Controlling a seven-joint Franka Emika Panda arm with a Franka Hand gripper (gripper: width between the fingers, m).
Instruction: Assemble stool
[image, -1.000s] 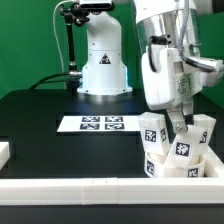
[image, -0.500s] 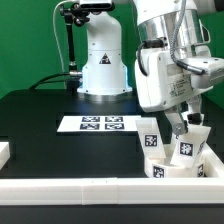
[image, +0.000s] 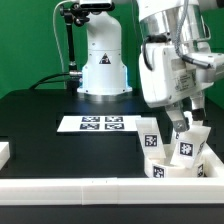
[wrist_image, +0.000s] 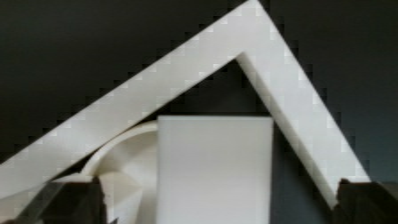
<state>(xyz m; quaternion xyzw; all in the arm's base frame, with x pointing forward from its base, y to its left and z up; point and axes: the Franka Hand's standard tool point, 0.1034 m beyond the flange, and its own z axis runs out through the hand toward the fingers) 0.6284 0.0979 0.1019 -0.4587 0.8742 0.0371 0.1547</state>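
Since a second ago my arm (image: 170, 60) has lifted slightly and the fingers have spread apart; the parts below have barely shifted. I see the stool (image: 178, 152) parts bunched in the corner of the white border rails (image: 100, 187) at the exterior view's right of the black surface (image: 50, 115), presumably so the rails brace them during fitting. The marker board (image: 98, 124) lies well apart. The arm hangs nearly vertical over the cluster. The end effector (image: 184, 120) is released, straddling an upright leg (wrist_image: 214, 165) without pinching it.
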